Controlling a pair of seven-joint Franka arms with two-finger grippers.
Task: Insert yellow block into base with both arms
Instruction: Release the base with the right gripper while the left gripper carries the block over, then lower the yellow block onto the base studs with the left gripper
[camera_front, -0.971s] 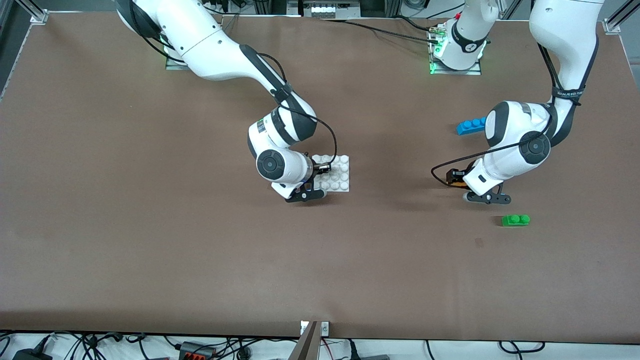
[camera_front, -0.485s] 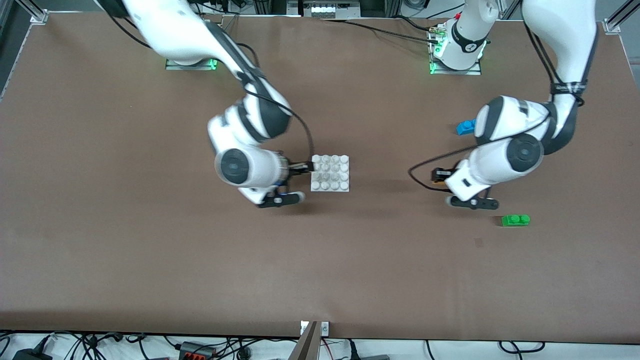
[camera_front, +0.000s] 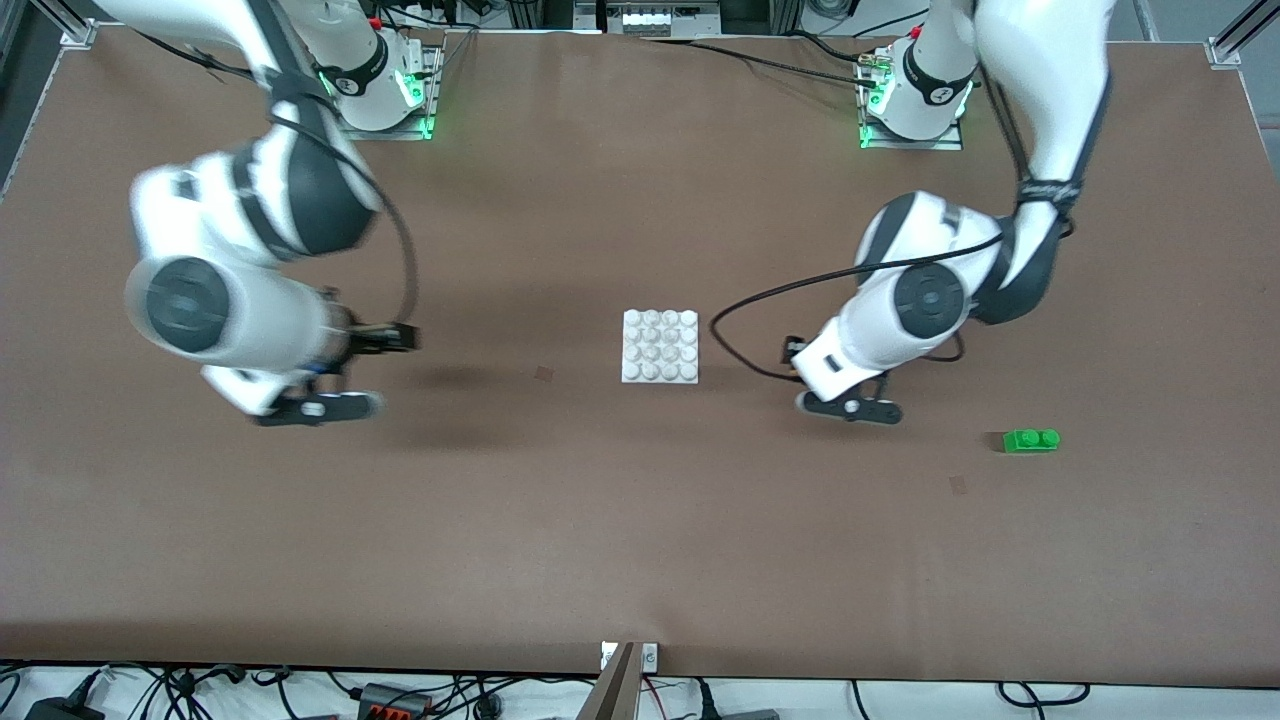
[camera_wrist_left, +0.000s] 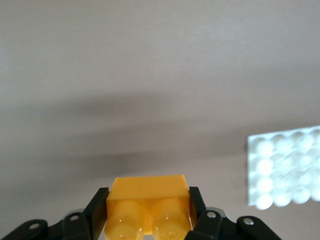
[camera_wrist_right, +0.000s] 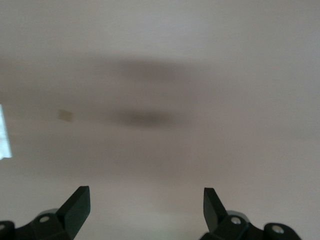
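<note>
Left wrist view: left end effector (camera_wrist_left: 148, 212) grasps yellow block (camera_wrist_left: 148, 206); right end effector (camera_wrist_right: 145, 206) released.

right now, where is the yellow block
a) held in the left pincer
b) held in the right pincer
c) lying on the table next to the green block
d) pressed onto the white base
a: the left wrist view shows the yellow block clamped between the left pincer's fingers, the base has nothing on it, and the right pincer is open and empty.
</note>
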